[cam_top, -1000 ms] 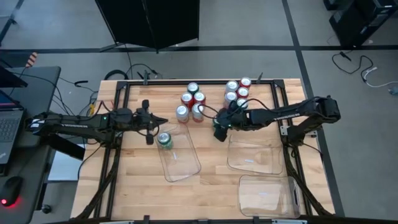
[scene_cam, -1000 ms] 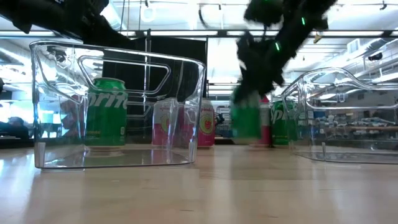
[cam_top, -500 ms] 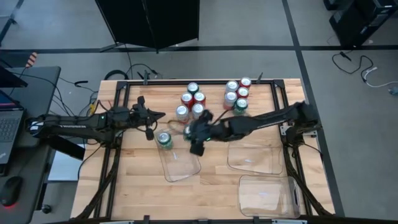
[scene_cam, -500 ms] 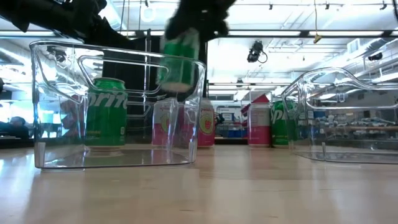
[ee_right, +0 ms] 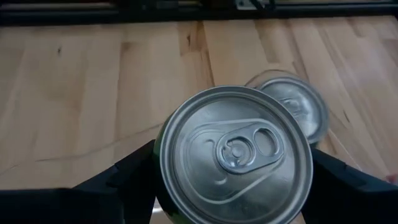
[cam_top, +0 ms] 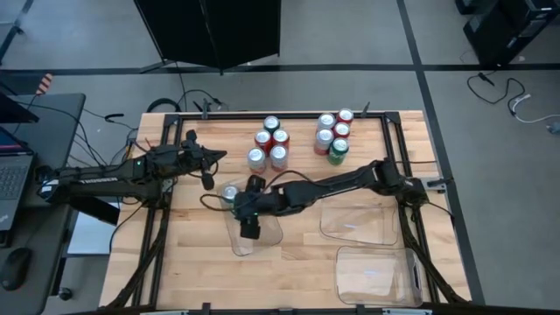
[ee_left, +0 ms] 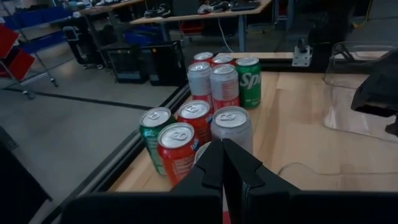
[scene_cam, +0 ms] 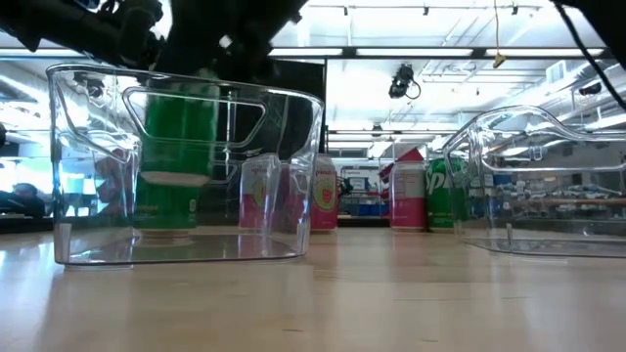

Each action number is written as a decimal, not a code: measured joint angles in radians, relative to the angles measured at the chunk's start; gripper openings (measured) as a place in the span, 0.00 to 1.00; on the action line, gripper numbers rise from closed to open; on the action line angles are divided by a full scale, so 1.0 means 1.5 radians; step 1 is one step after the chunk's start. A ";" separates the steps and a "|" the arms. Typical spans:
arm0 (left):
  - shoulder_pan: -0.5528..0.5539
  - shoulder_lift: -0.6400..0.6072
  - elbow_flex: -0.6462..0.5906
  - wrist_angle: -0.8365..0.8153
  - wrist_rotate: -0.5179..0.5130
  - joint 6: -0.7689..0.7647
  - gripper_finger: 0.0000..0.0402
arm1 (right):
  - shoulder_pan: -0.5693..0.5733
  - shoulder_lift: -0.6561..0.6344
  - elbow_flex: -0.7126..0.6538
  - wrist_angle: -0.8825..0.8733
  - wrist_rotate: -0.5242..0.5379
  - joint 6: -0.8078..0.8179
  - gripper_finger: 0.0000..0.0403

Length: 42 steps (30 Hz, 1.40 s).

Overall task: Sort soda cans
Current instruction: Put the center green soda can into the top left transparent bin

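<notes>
The clear tray (cam_top: 262, 236) nearest the left arm is the reference landmark. The right arm reaches across the table and holds its right gripper (cam_top: 250, 219) over this tray. Its fingers clasp a green can (ee_right: 233, 158), upright, long axis vertical, hanging inside the tray walls but above the floor. A second green can (cam_top: 229, 194) stands in the tray just beside it, on the side toward the back edge. The left gripper (ee_left: 222, 163) waits behind the tray, fingers pressed together, empty, nearer the unsorted cans (ee_left: 196, 127).

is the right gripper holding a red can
No, the right gripper grips a green can, silver top up, above the tray.
</notes>
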 joint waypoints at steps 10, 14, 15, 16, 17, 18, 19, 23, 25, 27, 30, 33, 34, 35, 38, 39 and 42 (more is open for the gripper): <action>0.001 0.001 0.000 -0.008 0.001 0.000 0.00 | -0.011 0.068 0.031 0.025 0.003 0.028 0.72; 0.001 0.001 0.000 -0.006 0.001 0.000 0.00 | -0.017 0.081 0.031 0.038 0.003 0.040 0.72; 0.001 0.001 0.000 -0.007 0.001 0.000 0.00 | -0.017 0.085 0.031 0.045 0.003 0.047 0.72; 0.001 0.001 0.000 -0.007 0.001 -0.001 0.00 | -0.018 0.087 0.031 0.056 0.003 0.050 0.72; 0.002 0.001 0.000 -0.006 0.001 -0.002 0.00 | -0.019 0.089 0.031 0.061 0.003 0.052 0.72; 0.003 0.001 0.000 -0.007 0.001 -0.002 0.00 | -0.020 0.095 0.031 0.066 0.004 0.052 0.72; 0.003 0.001 0.000 -0.007 0.001 -0.003 0.00 | -0.020 0.098 0.032 0.072 0.006 0.052 0.72; 0.003 0.001 0.000 -0.009 0.001 -0.004 0.00 | -0.021 0.106 0.032 0.089 0.005 0.051 0.76; 0.003 0.001 0.000 -0.013 0.001 -0.004 0.00 | -0.021 0.107 0.032 0.092 0.001 0.053 0.83; 0.004 0.001 0.000 -0.016 0.001 -0.006 0.00 | -0.021 0.109 0.031 0.091 -0.005 0.054 0.90; 0.004 0.001 0.000 -0.018 0.001 -0.009 0.00 | -0.021 0.109 0.030 0.094 -0.006 0.049 0.97; 0.004 0.001 0.000 -0.019 0.001 -0.009 0.00 | -0.021 0.102 0.031 0.099 -0.006 0.030 0.97; 0.004 0.001 0.000 -0.019 0.001 -0.009 0.00 | -0.021 0.100 0.031 0.102 -0.006 0.027 0.97; 0.004 0.001 0.000 -0.019 0.001 -0.009 0.00 | -0.021 0.096 0.032 0.103 -0.006 0.022 0.96; 0.004 0.001 0.000 -0.021 0.001 -0.009 0.00 | -0.021 0.078 0.032 0.090 -0.015 0.003 0.94; 0.004 0.001 0.000 -0.021 0.001 -0.009 0.00 | -0.021 0.070 0.032 0.083 -0.017 -0.005 0.94; 0.004 0.001 0.000 -0.021 0.001 -0.009 0.00 | -0.021 0.037 0.032 0.042 -0.027 -0.021 0.93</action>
